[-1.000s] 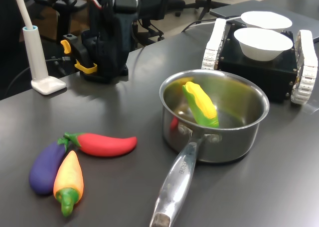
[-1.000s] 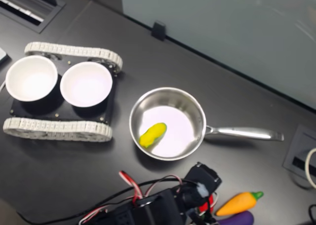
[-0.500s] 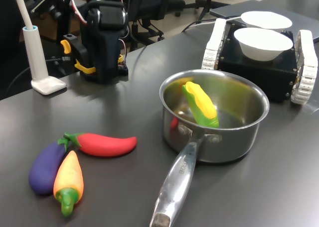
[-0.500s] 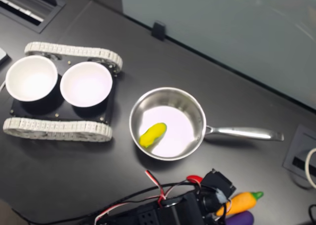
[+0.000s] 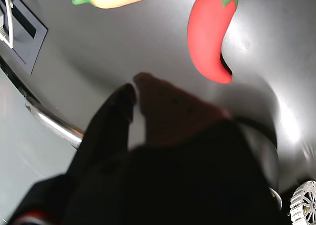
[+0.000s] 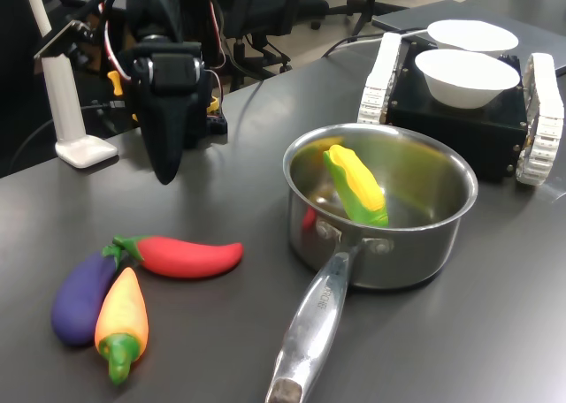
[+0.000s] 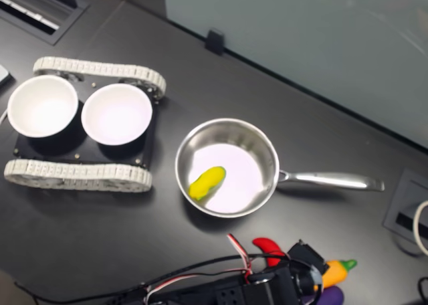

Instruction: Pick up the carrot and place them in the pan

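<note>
Well apart: carrot (image 6: pixel 122 322); tool (image 6: pixel 165 169)

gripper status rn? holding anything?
Gripper: shut, holding nothing, hanging above the table, apart from the carrot.

The carrot (image 6: pixel 122 319) is shaded orange to yellow with a green stem end. Beside it, a purple eggplant (image 6: pixel 80 297) and a red chili pepper (image 6: pixel 187 256) are seen on the dark grey tabletop (image 6: pixel 212 182). Yellow-and-green corn (image 6: pixel 356 185) is shown in the shiny steel pan (image 6: pixel 380 209). The claw (image 6: pixel 165 151) is black.
</note>
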`<state>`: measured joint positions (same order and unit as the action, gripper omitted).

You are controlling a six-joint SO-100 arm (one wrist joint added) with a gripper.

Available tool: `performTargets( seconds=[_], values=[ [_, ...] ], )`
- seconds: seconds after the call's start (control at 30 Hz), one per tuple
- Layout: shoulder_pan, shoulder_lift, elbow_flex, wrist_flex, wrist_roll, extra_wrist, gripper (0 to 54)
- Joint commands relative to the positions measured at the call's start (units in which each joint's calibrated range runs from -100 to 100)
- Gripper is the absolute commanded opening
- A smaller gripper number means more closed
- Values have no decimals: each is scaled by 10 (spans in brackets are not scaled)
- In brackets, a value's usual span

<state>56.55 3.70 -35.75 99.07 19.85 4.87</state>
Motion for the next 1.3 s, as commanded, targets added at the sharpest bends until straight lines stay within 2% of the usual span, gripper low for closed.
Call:
performTargets(
  seconds=[0.0,0.07,0.2,0.47,0.67,0.9,0.97,1.07,1.27],
  values=[
    [17,-3,-37,-19,26,-12,106],
    [24,3,-35,-26,44,-12,159],
    [31,9,-35,-30,67,-12,210],
    [30,20,-26,-35,122,-12,258],
    [38,40,-29,-63,190,-11,318],
    [37,61,-35,-73,226,-12,342],
    [39,64,-31,-73,238,-14,404],
    [42,63,-9,-97,245,-14,409],
    [56,65,-8,-96,274,-14,425]
  ],
)
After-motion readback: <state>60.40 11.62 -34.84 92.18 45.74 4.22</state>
